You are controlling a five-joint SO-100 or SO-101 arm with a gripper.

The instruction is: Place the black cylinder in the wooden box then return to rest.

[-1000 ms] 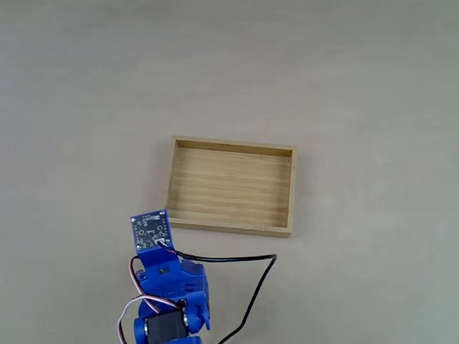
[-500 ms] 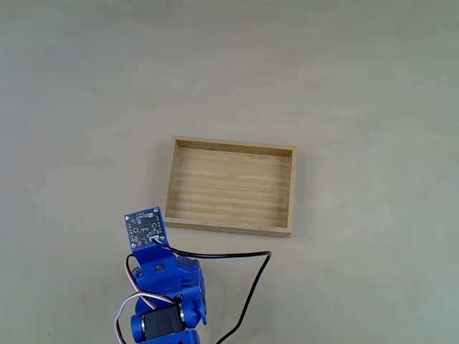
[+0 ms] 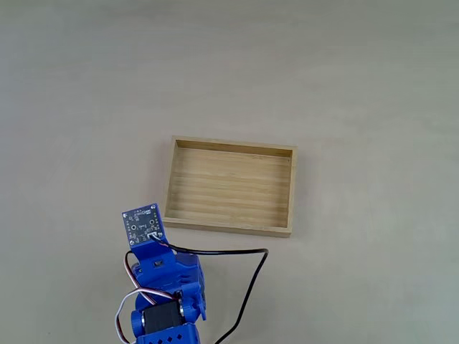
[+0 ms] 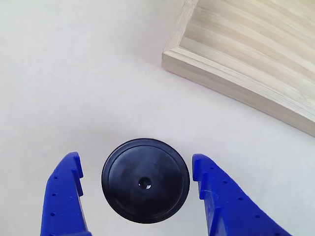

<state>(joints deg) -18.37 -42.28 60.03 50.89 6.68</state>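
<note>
black short round cylinder (image 4: pixel 145 181) – stiff, smooth, likely light – sits between my blue gripper's (image 4: pixel 138 184) spread fingers; i'd pinch its curved sides, near the light-wood box (image 4: pixel 246 59).

Fixed view: high, looking straight down on box (image 3: pixel 229 186) and arm (image 3: pixel 166 287). Other view: close, downward, sharing the box (image 4: pixel 256 54) corner.

a bare pale tabletop (image 3: pixel 358 86) lies underneath everything.

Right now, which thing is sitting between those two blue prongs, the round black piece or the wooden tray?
The black cylinder. It stands on the table between the open gripper fingers with gaps either side, while the wooden box lies off to the upper right.
</note>
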